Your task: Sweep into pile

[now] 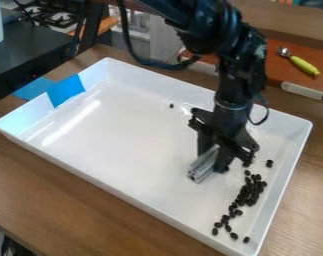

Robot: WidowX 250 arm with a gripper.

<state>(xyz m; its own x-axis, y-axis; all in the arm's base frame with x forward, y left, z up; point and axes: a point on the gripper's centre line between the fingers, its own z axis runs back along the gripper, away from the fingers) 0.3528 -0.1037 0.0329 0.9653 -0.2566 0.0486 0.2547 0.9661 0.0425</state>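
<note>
Table (70, 205): wooden, under the white tray (137, 125).
Hand (212, 159): mine, narrowed around a metal bar (203, 167), inside the tray's right half.
Dark beans (249, 192): mostly strung loosely along the tray's right wall; one lone bean (171, 105) lay near its far wall.
Sweep: partly done, I judged.
Next move: I needed to bring the lone bean over, then press the strip tighter.

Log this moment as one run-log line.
end effector: gripping metal extrusion inside white tray | black beans: loosely clustered, image right | stray bean: near far wall
</note>
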